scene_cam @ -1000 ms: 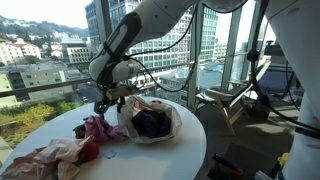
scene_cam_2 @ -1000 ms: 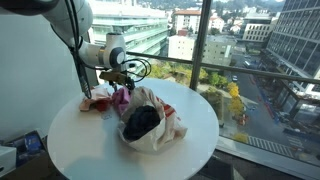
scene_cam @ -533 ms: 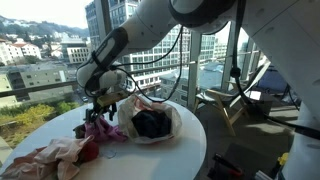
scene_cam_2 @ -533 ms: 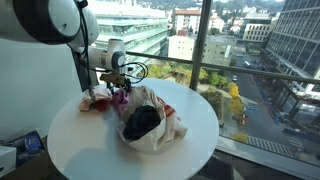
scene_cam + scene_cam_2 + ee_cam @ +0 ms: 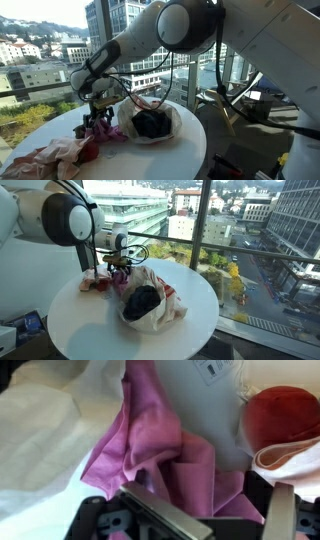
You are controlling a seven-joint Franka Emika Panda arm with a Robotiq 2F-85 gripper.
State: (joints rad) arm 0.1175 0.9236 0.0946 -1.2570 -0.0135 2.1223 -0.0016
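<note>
A magenta cloth [image 5: 108, 131] lies crumpled on the round white table [image 5: 165, 158], between a white bag [image 5: 150, 122] holding dark clothing and a pile of clothes [image 5: 58, 153]. My gripper [image 5: 98, 119] is low over the magenta cloth, open, with its fingers on either side of the folds. In the wrist view the cloth [image 5: 160, 445] fills the middle, and the gripper [image 5: 215, 520] straddles its lower part. The gripper [image 5: 120, 272] and the cloth [image 5: 123, 279] also show at the far side of the table [image 5: 90, 330] in an exterior view.
The white bag [image 5: 148, 302] sits mid-table with its mouth open. A red and pale garment [image 5: 285, 415] lies just left of the magenta cloth. White bag fabric [image 5: 50, 430] lies at its right. Window glass and railing stand behind the table.
My gripper has moved down and away from the bag onto the magenta cloth, and the arm has leaned further over the table.
</note>
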